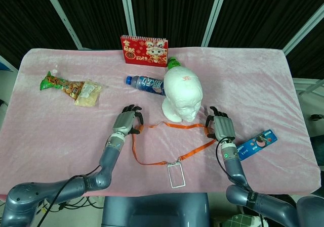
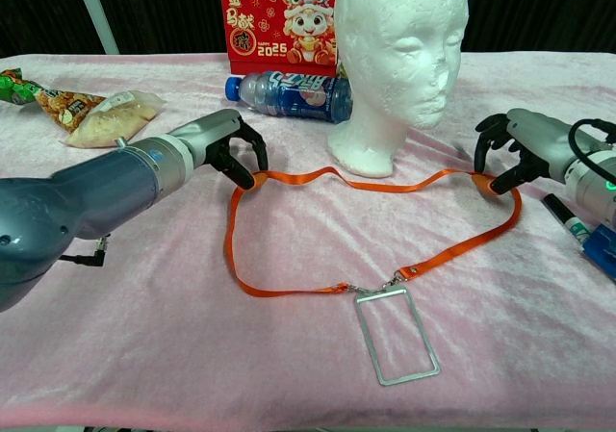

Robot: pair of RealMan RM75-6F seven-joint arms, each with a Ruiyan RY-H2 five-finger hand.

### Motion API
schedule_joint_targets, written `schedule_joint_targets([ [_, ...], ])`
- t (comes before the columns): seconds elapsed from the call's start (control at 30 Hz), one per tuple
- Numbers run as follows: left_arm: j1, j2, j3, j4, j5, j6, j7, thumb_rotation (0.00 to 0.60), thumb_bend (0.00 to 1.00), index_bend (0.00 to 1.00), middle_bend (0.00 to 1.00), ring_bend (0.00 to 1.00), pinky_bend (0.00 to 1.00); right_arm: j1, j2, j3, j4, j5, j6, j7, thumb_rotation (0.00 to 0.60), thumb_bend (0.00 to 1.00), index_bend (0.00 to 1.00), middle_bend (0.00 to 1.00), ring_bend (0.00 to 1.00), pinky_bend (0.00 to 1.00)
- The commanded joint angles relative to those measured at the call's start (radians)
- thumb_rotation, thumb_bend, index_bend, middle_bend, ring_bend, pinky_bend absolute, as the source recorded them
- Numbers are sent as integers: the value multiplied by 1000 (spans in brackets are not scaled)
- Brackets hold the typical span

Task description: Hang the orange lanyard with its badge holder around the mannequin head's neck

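The white foam mannequin head (image 1: 183, 93) (image 2: 404, 62) stands upright on the pink table. In front of it lies the orange lanyard (image 1: 174, 126) (image 2: 385, 184) as a wide loop, its clear badge holder (image 1: 176, 176) (image 2: 396, 335) flat on the cloth nearest me. My left hand (image 1: 128, 122) (image 2: 223, 150) pinches the loop's left end and lifts it slightly. At the other end, my right hand (image 1: 219, 127) (image 2: 515, 149) pinches the loop. The strap between them bows up slackly just before the neck base.
A blue water bottle (image 1: 145, 83) (image 2: 289, 95) lies behind the head, with a red calendar (image 1: 144, 50) (image 2: 279, 23) further back. Snack packets (image 1: 71, 88) (image 2: 72, 110) sit at the far left. A blue card (image 1: 257, 143) and a pen (image 2: 568, 222) lie by my right hand.
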Motion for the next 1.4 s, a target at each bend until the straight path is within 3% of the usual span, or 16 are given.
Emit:
schedule_joint_targets([
  [0.03, 34, 58, 12, -111, 67, 31, -35, 600, 483, 591, 169, 0, 0, -9, 19, 0, -39, -13, 15, 8, 600, 453, 661, 126, 213, 188],
  [0.27, 85, 185, 53, -317, 182, 73, -61, 600, 482, 592, 172, 0, 0, -63, 126, 3, -219, -58, 91, 44, 600, 453, 661, 126, 220, 187],
  [0.63, 119, 270, 90, -461, 291, 101, -118, 600, 481, 592, 173, 0, 0, -153, 290, -29, -480, -195, 229, 74, 600, 452, 661, 127, 223, 187],
  [1.1, 115, 276, 24, -474, 387, 179, -223, 600, 481, 603, 184, 0, 0, -150, 407, 27, -624, -198, 271, 25, 600, 451, 661, 130, 223, 188],
  [1.4, 88, 280, -57, -431, 428, 229, -300, 600, 480, 605, 194, 0, 0, -75, 482, 130, -664, -70, 195, 7, 600, 453, 661, 137, 226, 187],
])
